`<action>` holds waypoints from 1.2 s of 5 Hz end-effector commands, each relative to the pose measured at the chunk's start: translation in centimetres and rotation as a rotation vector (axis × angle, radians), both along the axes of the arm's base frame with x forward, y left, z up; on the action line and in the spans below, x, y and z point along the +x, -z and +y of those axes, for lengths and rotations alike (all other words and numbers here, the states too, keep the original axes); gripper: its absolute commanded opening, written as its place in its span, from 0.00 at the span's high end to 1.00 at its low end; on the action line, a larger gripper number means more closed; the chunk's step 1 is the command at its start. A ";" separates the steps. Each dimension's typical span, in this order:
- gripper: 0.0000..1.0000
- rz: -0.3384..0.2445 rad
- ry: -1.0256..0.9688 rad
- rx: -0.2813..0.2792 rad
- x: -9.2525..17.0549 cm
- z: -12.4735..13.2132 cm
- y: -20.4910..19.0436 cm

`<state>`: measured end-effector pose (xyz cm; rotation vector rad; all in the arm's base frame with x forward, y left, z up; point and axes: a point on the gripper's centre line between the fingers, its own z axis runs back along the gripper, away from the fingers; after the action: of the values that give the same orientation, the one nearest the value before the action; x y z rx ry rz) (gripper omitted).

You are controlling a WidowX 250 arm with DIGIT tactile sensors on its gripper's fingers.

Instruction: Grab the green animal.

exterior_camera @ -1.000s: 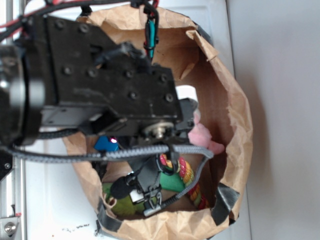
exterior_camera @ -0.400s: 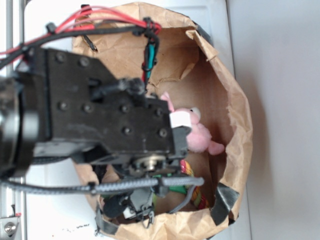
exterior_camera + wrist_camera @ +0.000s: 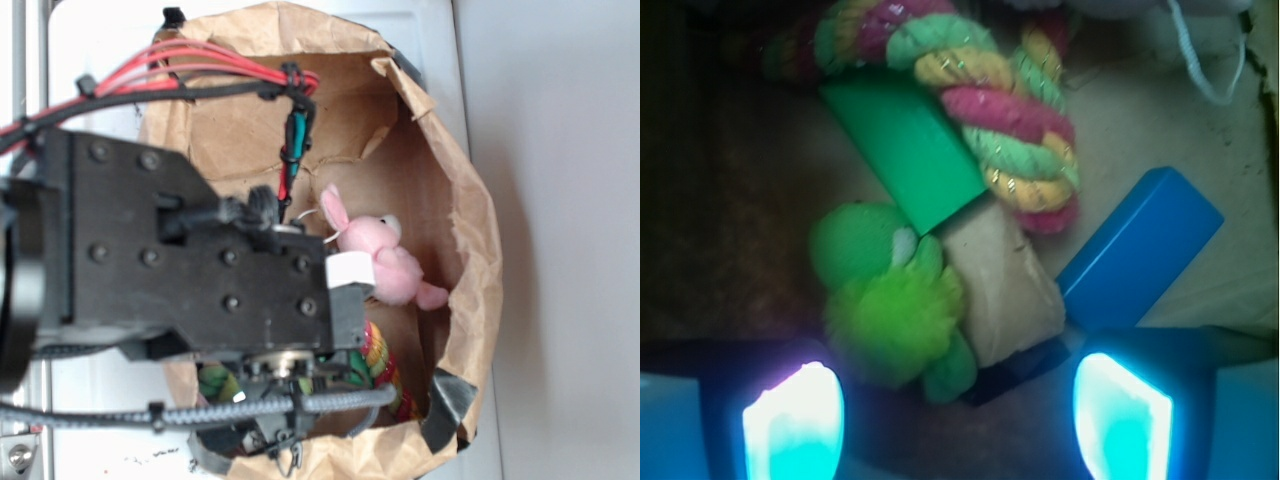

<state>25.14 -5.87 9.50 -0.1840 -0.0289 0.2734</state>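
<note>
Now raised higher in paper bag [image 3: 470,230] than second ago; my gripper [image 3: 958,415] wide open, empty. Green animal [image 3: 890,300] just ahead, nearer left finger [image 3: 790,420], touching green block [image 3: 908,150] and tan block [image 3: 1005,290]. Shift left before closing.

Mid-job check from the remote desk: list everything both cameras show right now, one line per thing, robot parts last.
fuzzy lime-green plush animal: 1, green, bag floor between the fingers, nearer the left-of-frame one.
flat green rectangular block: 1, green, above the plush, partly under the rope.
twisted rope toy: 1, pink, yellow and green, across the wrist view's top.
blue rectangular block: 1, blue, right of the tan block.
tan block: 1, beige, touching the plush's right side.
pink plush bunny: 1, pink, mid-bag in the exterior view.
brown paper bag: 1, brown, holds everything.
gripper: 1, black, glowing fingers, open above the plush.
</note>
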 end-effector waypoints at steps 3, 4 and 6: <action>0.00 -0.029 0.000 0.026 -1.4 -0.6 -2.9; 0.00 -0.029 0.000 0.026 -1.4 -0.6 -2.9; 0.00 -0.053 -0.016 -0.037 -1.3 0.7 -3.3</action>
<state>23.70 -5.73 11.39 -0.2248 -0.0198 0.2871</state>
